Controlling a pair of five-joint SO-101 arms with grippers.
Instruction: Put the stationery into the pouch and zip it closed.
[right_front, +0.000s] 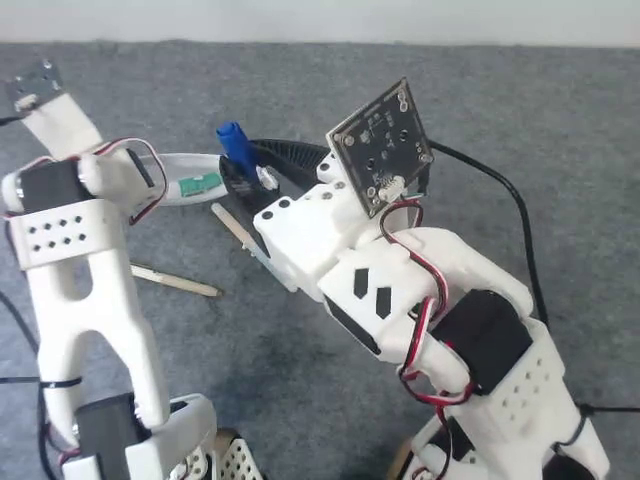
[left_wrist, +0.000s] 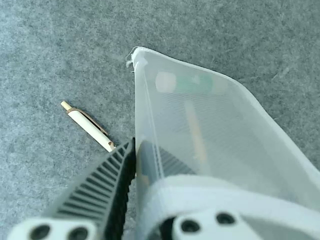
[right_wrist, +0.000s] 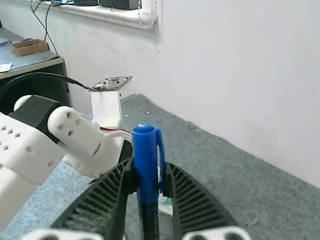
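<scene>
You're roughly halfway I'd say: left gripper (left_wrist: 136, 152) jaws are clamped on the pouch (left_wrist: 215, 130) rim, upper left of the high view, a few bits already inside, right gripper (right_wrist: 148, 172) jaws pinch the blue pen (right_wrist: 146, 145) right by it, a cream pen (left_wrist: 87, 124) lies loose on the tabletop (left_wrist: 45, 55), zipping not done yet.

The pouch (left_wrist: 215, 125) has its edge between the jaws of the left gripper (left_wrist: 137, 155), with stationery (left_wrist: 186, 82) inside. Just right of it, the right gripper (right_wrist: 147, 170) holds a marker (right_wrist: 146, 155) upright. On the table (right_front: 300, 380), before the pouch, lie a pen (right_front: 238, 232) and, nearer, a second pen (right_front: 175, 282)
</scene>
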